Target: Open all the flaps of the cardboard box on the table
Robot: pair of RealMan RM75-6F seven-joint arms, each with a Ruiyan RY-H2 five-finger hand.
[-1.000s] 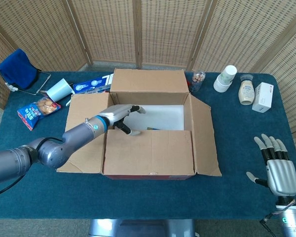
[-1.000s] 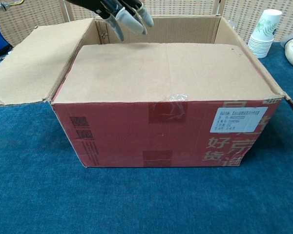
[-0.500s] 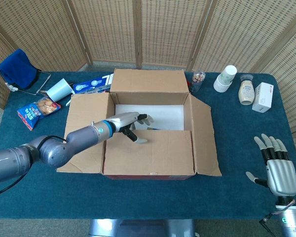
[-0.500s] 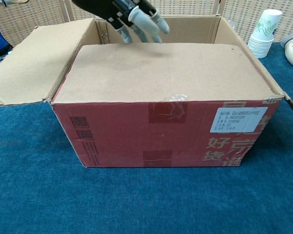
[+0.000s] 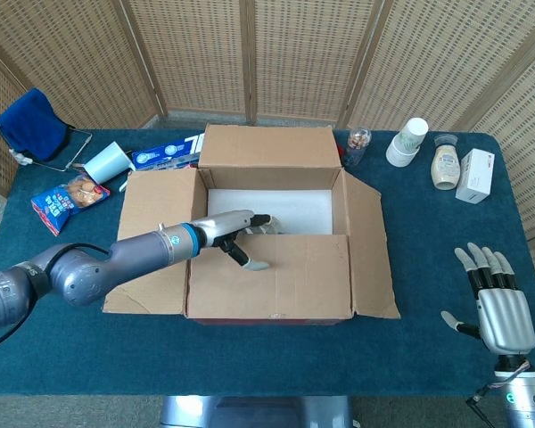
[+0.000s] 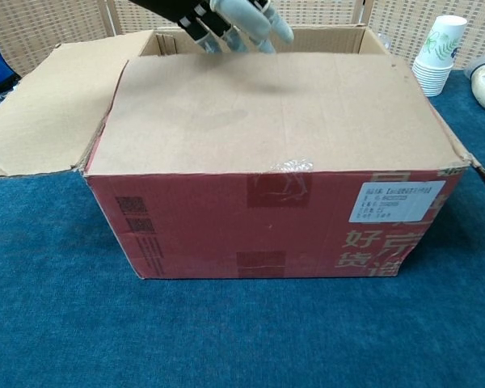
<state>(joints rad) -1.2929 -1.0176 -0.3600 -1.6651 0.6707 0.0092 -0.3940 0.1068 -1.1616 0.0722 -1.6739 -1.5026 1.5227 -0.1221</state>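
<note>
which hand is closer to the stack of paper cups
The right hand, though not close: it hovers open at the table's near right corner, while the paper cups stand at the far right. The left hand is over the cardboard box, further left.

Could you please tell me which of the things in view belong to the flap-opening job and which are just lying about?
For the job: cardboard box, its near flap, left hand.

Lying about: paper cups, snack bag, white carton, blue cloth.
</note>
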